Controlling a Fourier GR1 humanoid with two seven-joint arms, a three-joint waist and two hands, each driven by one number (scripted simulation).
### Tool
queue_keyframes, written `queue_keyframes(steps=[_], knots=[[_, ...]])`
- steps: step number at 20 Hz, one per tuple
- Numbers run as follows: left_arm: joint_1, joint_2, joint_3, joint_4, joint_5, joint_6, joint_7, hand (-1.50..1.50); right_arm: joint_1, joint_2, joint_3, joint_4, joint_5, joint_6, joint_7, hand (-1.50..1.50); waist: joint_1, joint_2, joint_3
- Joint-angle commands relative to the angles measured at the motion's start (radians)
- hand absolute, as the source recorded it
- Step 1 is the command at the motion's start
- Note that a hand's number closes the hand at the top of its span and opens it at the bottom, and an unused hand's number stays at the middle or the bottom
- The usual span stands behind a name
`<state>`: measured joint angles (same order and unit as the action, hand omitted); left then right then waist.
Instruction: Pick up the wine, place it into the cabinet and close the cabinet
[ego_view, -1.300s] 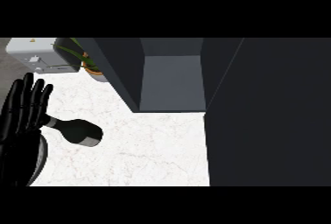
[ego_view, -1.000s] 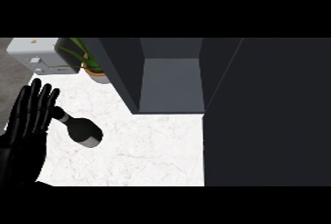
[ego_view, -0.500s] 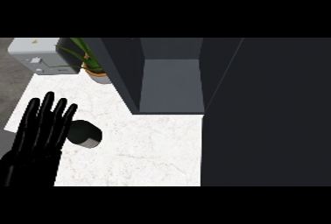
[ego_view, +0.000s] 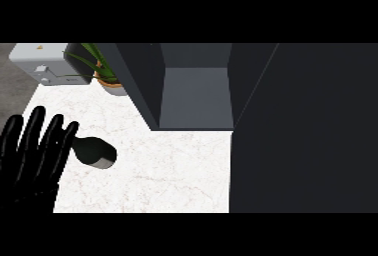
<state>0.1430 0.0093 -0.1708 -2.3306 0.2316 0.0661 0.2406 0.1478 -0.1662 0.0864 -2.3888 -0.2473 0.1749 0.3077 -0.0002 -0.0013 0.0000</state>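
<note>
Wine (ego_view: 96, 151) stands just right of the flat left hand (ego_view: 31, 167).

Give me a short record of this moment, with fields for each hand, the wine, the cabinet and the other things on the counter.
left hand: open, fingers straight, at the view's left, hiding the wine's neck
right hand: not in view
wine: dark bottle, appears to stand on the white counter, not grasped
cabinet: open, nothing seen inside
other things: potted plant and grey appliance, at the far left
</note>
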Motion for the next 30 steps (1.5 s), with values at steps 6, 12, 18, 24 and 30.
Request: queue_keyframes(steps=[6,12,18,24,30], knots=[[0.022,-0.004,0.013,-0.134,0.003,0.081,0.124,-1.50,-0.030,0.015,0.026,-0.184,-0.001,-0.083,0.194,-1.50,0.000,-0.001,-0.001],[-0.039,0.034,0.083,-0.165,-0.022,0.125,0.211,-1.50,-0.108,-0.013,-0.060,-0.147,-0.054,-0.077,0.222,-1.50,0.000,-0.001,0.000],[-0.087,0.072,0.249,-0.072,0.093,0.074,0.168,-1.50,-0.072,0.030,0.049,-0.133,0.054,-0.078,0.177,-1.50,-0.003,0.000,-0.001],[-0.012,0.083,0.347,-0.092,0.153,0.049,0.188,-1.50,-0.083,0.000,-0.012,-0.224,-0.001,-0.104,0.267,-1.50,0.000,-0.002,-0.001],[-0.101,0.115,0.453,0.061,0.219,0.008,0.179,-1.50,-0.156,0.025,-0.001,-0.129,0.021,-0.100,0.237,-1.50,-0.001,0.000,-0.001]])
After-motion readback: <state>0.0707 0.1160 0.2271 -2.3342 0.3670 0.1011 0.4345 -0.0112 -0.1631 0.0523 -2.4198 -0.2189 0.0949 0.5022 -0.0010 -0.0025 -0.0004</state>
